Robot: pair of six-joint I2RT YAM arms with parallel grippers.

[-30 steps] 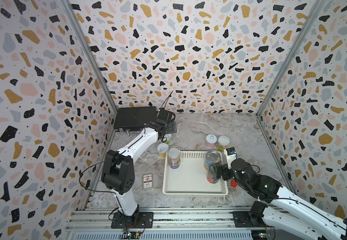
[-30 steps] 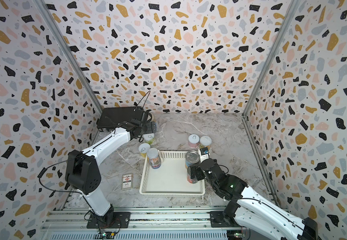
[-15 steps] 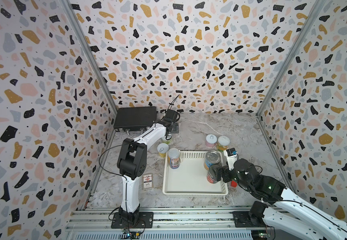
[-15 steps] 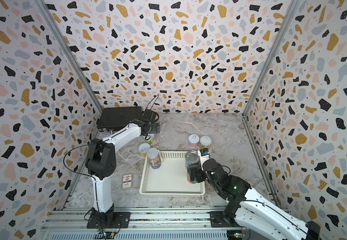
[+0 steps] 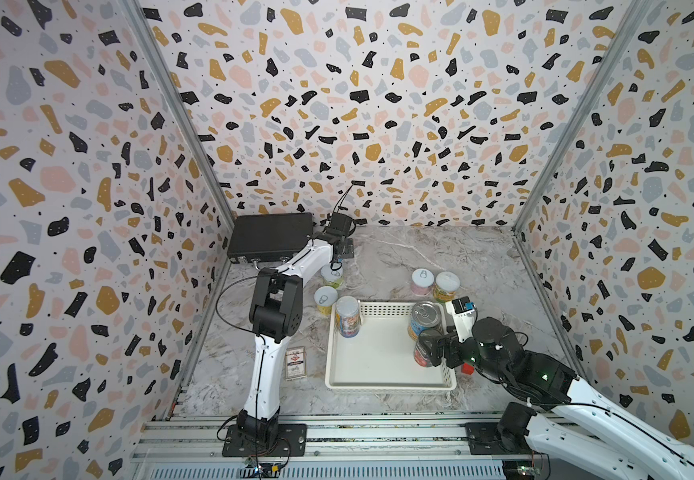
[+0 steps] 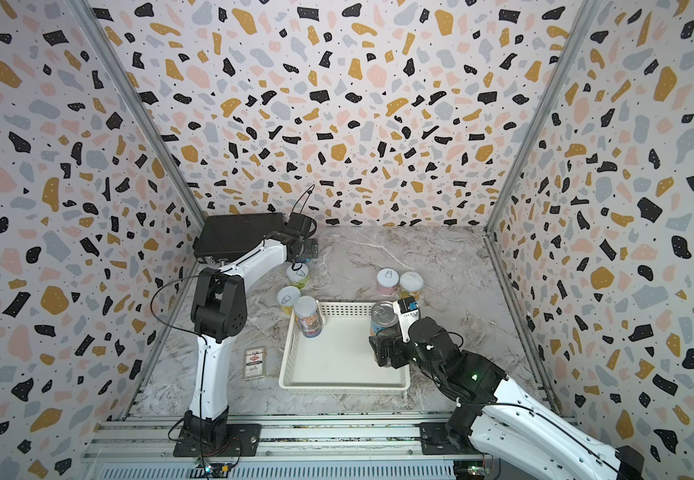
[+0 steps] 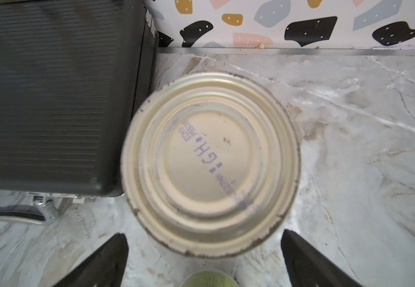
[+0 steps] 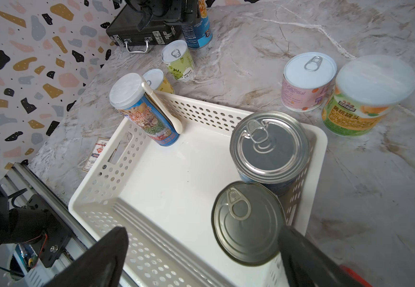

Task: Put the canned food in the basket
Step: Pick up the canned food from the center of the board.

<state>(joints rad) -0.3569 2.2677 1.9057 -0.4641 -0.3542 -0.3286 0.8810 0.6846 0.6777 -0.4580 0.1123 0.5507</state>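
Left wrist view showed the left claw [image 7: 204, 234] wide open with nothing in it. Its two tips sat on each side of the near edge of the blue can [image 7: 210, 164]. That can stood upright on the table, just beside the black case [image 7: 52, 99].

In a top view the basket [image 5: 391, 386] lay in the middle of the table. The blue can was out at 11 o'clock from it, under the left claw. A green can [image 5: 332, 275] and a yellow can [image 5: 325, 300] stood at 10 o'clock, the yellow one just beside the basket corner. A pink can [image 5: 422, 280] and an orange can [image 5: 446, 286] stood side by side at 1 o'clock.

Three cans were inside the basket. A tall can [image 8: 144, 111] stood in the far left corner. A silver can [image 8: 269, 144] and a red can [image 8: 247, 223] stood by the right wall. The right claw [image 8: 202, 231] was wide open above the red can and held nothing.

I think the step in hand was picking up the blue can. Next, the left claw likely needed to go down around it and squeeze. It then had to lift the can straight up, away from the case, and carry it to the bare floor of the basket. It also had to miss the green and yellow cans on the way
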